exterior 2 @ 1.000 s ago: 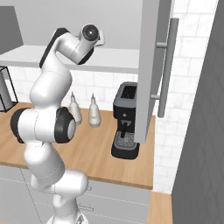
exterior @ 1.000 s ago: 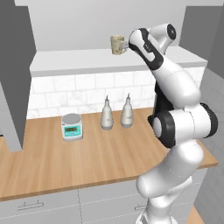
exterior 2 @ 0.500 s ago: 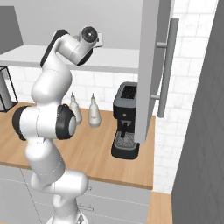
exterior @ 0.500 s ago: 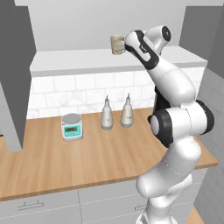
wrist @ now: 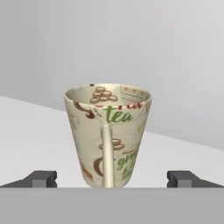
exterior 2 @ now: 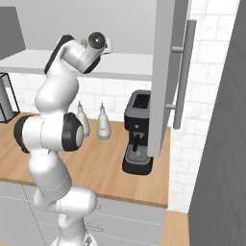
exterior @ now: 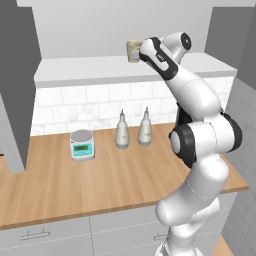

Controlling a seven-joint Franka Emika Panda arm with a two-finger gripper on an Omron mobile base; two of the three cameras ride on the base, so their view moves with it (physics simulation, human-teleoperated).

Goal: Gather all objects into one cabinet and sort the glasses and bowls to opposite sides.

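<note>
Hand view, nearest first: gripper (wrist: pixel 112 178) with jaws spread fully apart, clamped on nothing. One dark tip low on each side of the cream-beige printed tumbler (wrist: pixel 107 131), apparently short of touching it. Tumbler upright on the white shelf floor (wrist: pixel 35 131) of the wall cabinet, thin handle turned toward the camera, brown and green print on its wall. Behind the tumbler, the pale grey cabinet back (wrist: pixel 131 43).

In the left base view, against a second ago: hand brought in closer to the tumbler, from a little beside it to right at it, at shelf height. Well below the tumbler, two grey-white bottles (exterior: pixel 122 132) and a small white and teal kitchen scale (exterior: pixel 82 145) on the wooden countertop (exterior: pixel 75 190).

For the task, as a judgement only: approach nearly done, closing on the tumbler likely next. Handle facing the hand, so some risk of a slanted grip. Nothing lifted yet; gathering and sorting all to do.
</note>
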